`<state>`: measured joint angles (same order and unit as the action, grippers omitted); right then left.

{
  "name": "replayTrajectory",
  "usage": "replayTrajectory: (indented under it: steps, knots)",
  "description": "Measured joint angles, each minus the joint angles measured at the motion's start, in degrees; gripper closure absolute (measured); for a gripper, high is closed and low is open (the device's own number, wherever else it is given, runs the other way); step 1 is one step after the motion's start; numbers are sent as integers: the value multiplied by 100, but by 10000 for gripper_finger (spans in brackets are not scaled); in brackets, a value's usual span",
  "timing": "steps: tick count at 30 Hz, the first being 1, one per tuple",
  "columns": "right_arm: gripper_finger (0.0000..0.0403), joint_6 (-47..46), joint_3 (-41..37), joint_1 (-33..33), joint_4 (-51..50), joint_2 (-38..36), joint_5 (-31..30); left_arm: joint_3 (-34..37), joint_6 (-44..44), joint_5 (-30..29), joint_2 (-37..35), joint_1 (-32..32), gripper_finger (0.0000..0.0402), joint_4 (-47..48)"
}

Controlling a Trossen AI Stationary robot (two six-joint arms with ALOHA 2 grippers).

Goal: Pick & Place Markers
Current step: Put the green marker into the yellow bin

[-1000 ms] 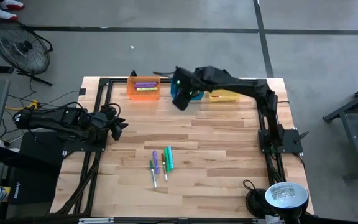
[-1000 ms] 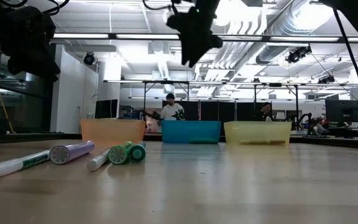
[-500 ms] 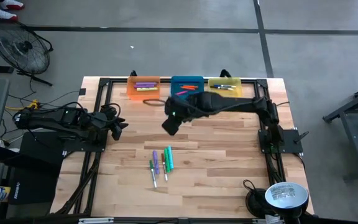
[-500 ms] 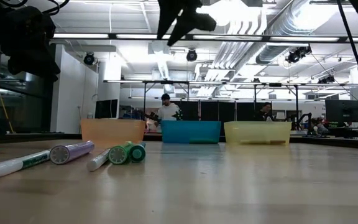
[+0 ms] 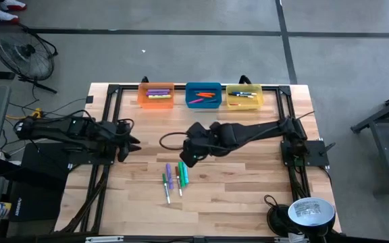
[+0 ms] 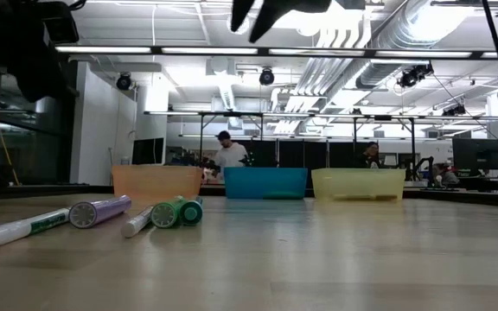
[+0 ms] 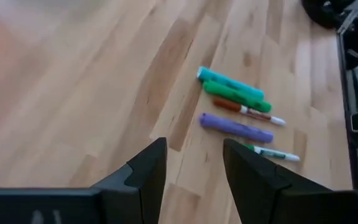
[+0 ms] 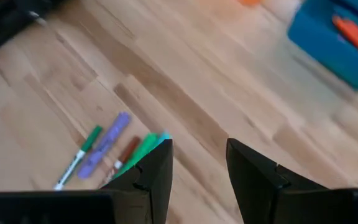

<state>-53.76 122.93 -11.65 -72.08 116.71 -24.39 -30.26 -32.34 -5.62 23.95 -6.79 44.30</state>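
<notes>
Several markers (image 5: 175, 178) lie side by side on the wooden table near its middle front: a purple one (image 8: 106, 144), two thick green ones (image 7: 235, 93) and thin white ones with green and red ends. My right gripper (image 5: 190, 156) hovers open just beyond their far ends, well above the table, with nothing between its fingers (image 8: 197, 163). My left gripper (image 5: 128, 143) stands open at the table's left side, pointing toward the markers (image 7: 194, 163), and holds nothing. In the low view the markers (image 6: 102, 211) rest flat on the wood.
Three bins stand in a row along the far edge: orange (image 5: 156, 95), blue (image 5: 203, 94) and yellow (image 5: 244, 96), each with markers inside. A black frame (image 5: 111, 115) runs along the table's sides. A lamp (image 5: 309, 212) sits at the near right corner.
My right gripper has swung from above the blue bin at the far edge toward the near edge and a little left, to just beyond the markers on the table, rolling its wrist on the way and staying open. My left gripper has turned a little in place.
</notes>
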Motion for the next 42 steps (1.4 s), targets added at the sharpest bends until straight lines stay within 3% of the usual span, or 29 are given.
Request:
replayTrajectory:
  steps: [10, 18, 27, 34, 42]
  knots:
    - [265, -1805, -9, -231, -1792, 2, -696, 0, -1274, 324, 1150, 0, 245, -282]
    - [265, -905, -824, -61, -1761, -71, -553, 0, -2115, 389, 2073, -9, 245, -877]
    - [265, -271, -3052, -7, -329, -977, -238, -4, -3842, 286, 2924, -879, 245, -1944]
    - [265, -18, -4636, -1, 611, -2293, -444, -14, -5937, -607, 3766, -1816, 245, -2666]
    - [265, 361, -6003, 14, 1495, -3646, -414, -795, -7115, -1029, 5006, -2380, 245, -2634]
